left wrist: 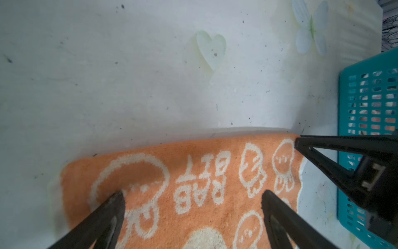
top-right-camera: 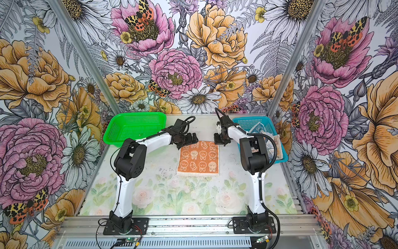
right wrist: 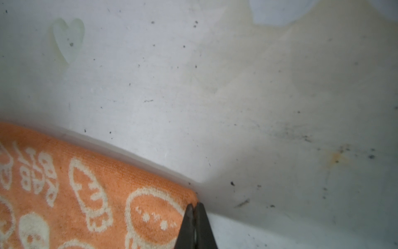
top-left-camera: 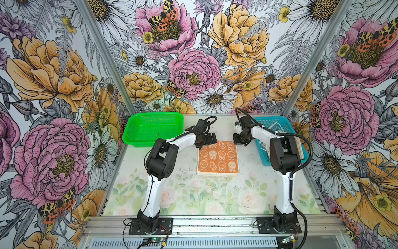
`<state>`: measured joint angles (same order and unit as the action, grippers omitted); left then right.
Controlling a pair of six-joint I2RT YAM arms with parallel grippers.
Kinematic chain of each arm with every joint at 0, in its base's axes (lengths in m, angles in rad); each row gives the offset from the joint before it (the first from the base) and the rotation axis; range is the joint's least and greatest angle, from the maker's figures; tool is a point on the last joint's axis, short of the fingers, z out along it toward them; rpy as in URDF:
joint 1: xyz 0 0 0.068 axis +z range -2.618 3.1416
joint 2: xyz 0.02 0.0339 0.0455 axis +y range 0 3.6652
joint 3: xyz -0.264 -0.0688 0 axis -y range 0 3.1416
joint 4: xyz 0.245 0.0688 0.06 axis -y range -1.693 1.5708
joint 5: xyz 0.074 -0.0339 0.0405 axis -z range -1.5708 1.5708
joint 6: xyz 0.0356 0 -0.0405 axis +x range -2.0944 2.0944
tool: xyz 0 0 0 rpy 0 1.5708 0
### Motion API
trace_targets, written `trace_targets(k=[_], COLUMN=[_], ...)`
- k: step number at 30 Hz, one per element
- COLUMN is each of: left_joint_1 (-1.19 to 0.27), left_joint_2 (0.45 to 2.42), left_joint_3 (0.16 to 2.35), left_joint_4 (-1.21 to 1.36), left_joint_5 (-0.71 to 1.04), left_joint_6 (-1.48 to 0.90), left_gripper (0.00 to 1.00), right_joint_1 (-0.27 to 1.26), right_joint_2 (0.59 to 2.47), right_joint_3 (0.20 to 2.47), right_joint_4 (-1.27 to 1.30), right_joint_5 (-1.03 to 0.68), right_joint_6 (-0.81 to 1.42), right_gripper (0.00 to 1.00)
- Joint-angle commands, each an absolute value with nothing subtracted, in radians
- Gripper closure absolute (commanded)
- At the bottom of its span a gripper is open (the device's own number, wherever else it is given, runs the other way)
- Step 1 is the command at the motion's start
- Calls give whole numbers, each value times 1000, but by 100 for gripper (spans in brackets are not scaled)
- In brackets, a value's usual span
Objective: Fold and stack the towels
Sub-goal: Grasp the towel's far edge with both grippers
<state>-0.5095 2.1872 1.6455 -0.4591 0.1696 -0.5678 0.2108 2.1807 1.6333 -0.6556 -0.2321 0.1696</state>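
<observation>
1. Orange towel: lies flat on the table, midway between the left and right edges and in the rear half. The printed side faces up, with 3 rows of cream rabbit figures. A cream strip shows along the towel's front edge.

2. Left gripper: jaws stand wide apart and hold nothing. It hangs over the towel's rear-left corner. In the left wrist view both fingers sit above the orange cloth, 1 near the corner and 1 further in along the rear edge. Contact with the cloth cannot be confirmed.

3. Right gripper: jaws are pressed fully together. The tips sit at the towel's rear-right corner, right against its edge. Whether any cloth is pinched between them cannot be told from either wrist view.

4. Blue basket: stands at the rear-right corner of the table, along the right edge, partly behind the right arm. It holds 2 more towels: a blue towel toward the rear and a cream towel toward the front.

5. Green basket: stands at the rear-left corner, well apart from the orange towel.
</observation>
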Motion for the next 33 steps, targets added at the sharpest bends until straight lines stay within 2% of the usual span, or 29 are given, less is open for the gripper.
trace_targets(k=[1, 16, 20, 26, 33], left_joint_1=[-489, -446, -446, -444, -436], left_joint_2=[2222, 2190, 2217, 2265, 2284], left_joint_3=[1668, 1654, 1678, 1723, 1748], left_joint_4=[-448, -535, -563, -580, -601], left_joint_5=[154, -9, -21, -24, -40], left_joint_6=[-542, -383, -358, -335, -308], left_gripper=[1, 3, 12, 35, 56], right_joint_1=[216, 218, 219, 221, 221], right_joint_2=[2186, 2164, 2167, 2166, 2162], right_joint_3=[1620, 1615, 1615, 1617, 1612], right_joint_4=[-667, -667, -667, -667, -667], right_joint_5=[-239, -249, -250, -256, -252], right_joint_6=[147, 142, 143, 144, 140], right_gripper=[100, 100, 100, 100, 100])
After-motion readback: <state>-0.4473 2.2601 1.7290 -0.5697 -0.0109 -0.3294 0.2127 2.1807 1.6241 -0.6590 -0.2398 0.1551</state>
